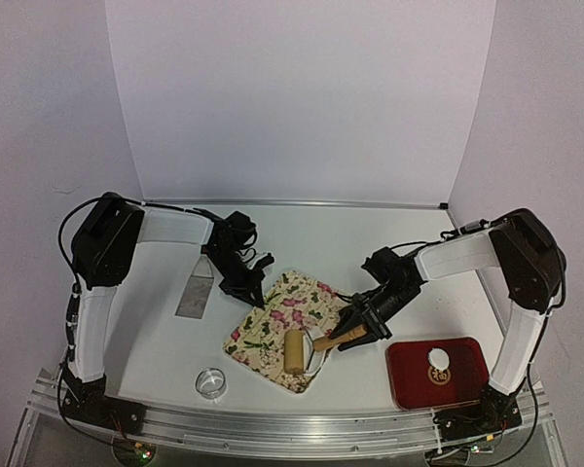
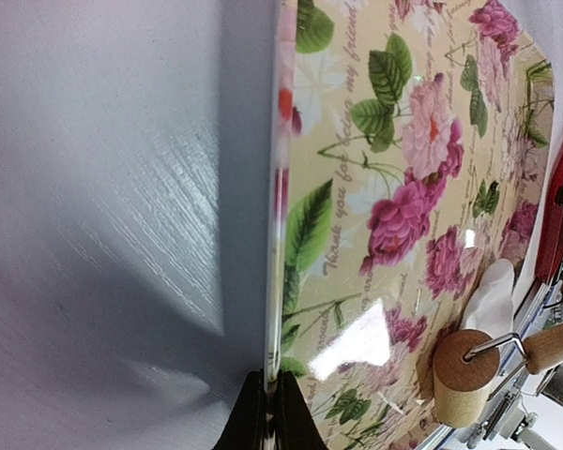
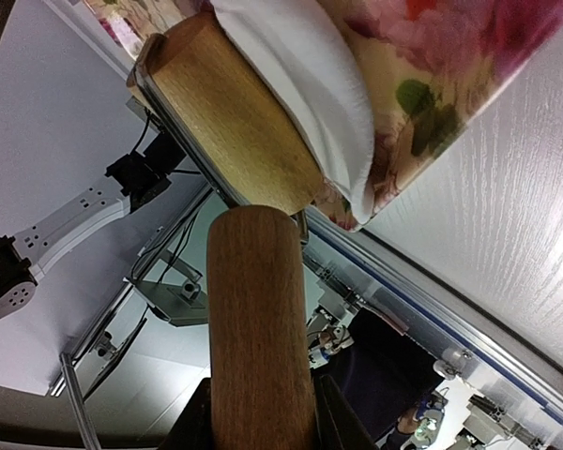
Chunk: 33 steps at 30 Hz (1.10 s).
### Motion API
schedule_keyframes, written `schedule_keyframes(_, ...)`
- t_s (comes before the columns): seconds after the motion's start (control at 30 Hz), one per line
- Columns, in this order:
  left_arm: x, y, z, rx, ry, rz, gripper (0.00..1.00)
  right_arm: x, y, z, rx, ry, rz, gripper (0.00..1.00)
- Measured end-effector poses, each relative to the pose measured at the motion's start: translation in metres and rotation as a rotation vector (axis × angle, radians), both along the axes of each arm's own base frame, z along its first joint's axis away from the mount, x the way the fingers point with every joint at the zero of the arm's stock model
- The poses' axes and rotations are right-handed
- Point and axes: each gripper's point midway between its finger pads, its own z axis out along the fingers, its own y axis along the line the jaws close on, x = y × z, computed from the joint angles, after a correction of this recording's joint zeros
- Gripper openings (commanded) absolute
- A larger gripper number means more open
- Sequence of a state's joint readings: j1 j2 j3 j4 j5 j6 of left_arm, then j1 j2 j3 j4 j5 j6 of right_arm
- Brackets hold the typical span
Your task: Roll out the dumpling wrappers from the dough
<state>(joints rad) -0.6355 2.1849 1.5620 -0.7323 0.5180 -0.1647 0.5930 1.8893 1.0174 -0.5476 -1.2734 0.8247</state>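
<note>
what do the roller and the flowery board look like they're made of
roller: unpainted wood, matte, with fine grain lines along drum and handle. flowery board: thin, glossy printed sheet, likely plastic or coated; glare spots show the sheen.

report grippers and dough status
left gripper shut on board edge. right gripper shut on roller handle, roller against dough. one wrapper on red tray. nothing blocking roller.

You're at a robot lab bench.
White backdrop panels [image 1: 302, 97] close off the table's [image 1: 156, 341] far edge and both sides; an aluminium rail [image 1: 273, 429] lines its near edge, with exposed wiring [image 1: 127, 449] at the near-left corner.
</note>
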Motion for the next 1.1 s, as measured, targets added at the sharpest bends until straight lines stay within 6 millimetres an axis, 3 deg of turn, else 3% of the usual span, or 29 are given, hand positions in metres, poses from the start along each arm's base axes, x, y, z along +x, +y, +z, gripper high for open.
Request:
schedule_keyframes(0.1, 0.002, 0.002, 0.0, 0.0, 0.001, 0.008, 0.0, 0.009, 0.011, 0.006, -0.042, -0.037, 0.02, 0.0)
schedule_keyframes(0.27, 0.015, 0.011, 0.0, 0.0, 0.006, 0.067, 0.0, 0.049, 0.054, 0.018, -0.138, -0.24, 0.068, 0.0)
schedule_keyframes(0.4, 0.025, 0.019, 0.001, 0.0, 0.01, 0.113, 0.0, 0.066, 0.078, 0.027, -0.178, -0.374, 0.091, 0.0)
schedule_keyframes(0.7, 0.037, 0.029, 0.0, 0.024, 0.014, 0.219, 0.0, 0.083, 0.069, 0.044, -0.287, -0.513, 0.053, 0.0)
schedule_keyframes(0.9, 0.038, 0.037, 0.0, 0.039, 0.014, 0.322, 0.0, 0.094, 0.061, 0.085, -0.295, -0.577, -0.062, 0.0)
schedule_keyframes(1.0, 0.034, 0.046, 0.0, 0.051, 0.024, 0.402, 0.0, 0.091, 0.055, 0.104, -0.278, -0.577, -0.145, 0.0)
schedule_keyframes(1.1, 0.027, 0.054, 0.0, 0.051, 0.036, 0.488, 0.0, 0.081, 0.045, 0.106, -0.274, -0.529, -0.227, 0.0)
